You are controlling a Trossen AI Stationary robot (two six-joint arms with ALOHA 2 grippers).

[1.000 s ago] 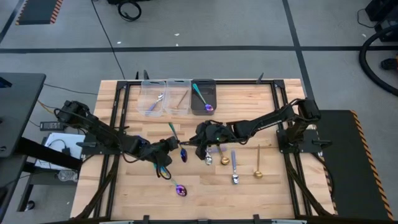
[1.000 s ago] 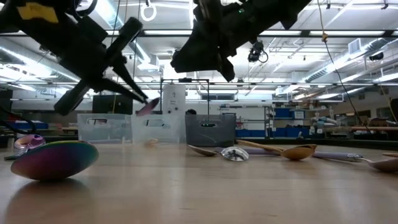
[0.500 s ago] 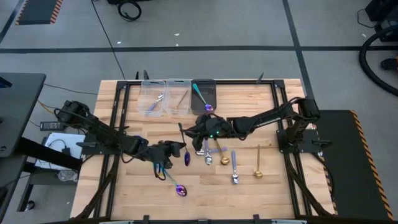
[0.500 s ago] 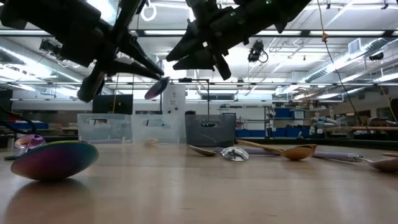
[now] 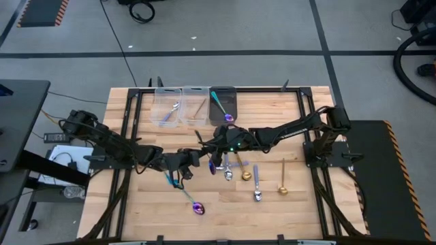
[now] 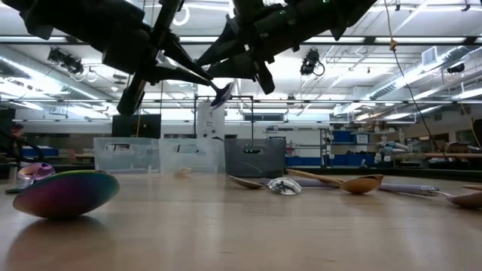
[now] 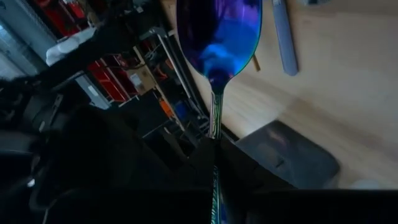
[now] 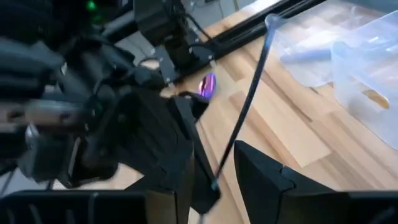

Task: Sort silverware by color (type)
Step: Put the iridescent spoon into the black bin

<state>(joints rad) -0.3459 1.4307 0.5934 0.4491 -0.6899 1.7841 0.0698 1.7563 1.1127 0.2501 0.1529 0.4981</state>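
The left gripper (image 7: 214, 155) is pressed together on the teal handle of an iridescent spoon (image 7: 217, 37), pinching it low on the stem, so the purple bowl stands out well beyond its fingertips and clear of the table. The grip is narrow and the stem slick. If the spoon swivels in that pinch, the bowl swings and the handover goes askew.

Just past the left fingertips, the right gripper (image 8: 214, 180) meets the same spoon. Its fingers (image 8: 261, 174) are spread, with the thin stem running between them and neither pad visibly touching it. Closing off-centre would make one pad push the stem sideways before the other arrives and lever it out of the left pinch. The two grippers sit very close, so a small overshoot could knock finger against finger. If the left lets go before the right has closed, the spoon drops.

Below both hands lie loose spoons: a lilac-handled spoon (image 5: 257, 180) and a gold spoon (image 5: 283, 177) beyond the right gripper, and another iridescent one (image 5: 197, 207) behind the left. A dropped spoon could scatter them.

Farthest off, ahead of the right gripper, is the dark bin (image 5: 235, 102), which already holds a matching spoon and has two clear bins (image 5: 167, 109) beside it. A tilted carry could catch its rim.
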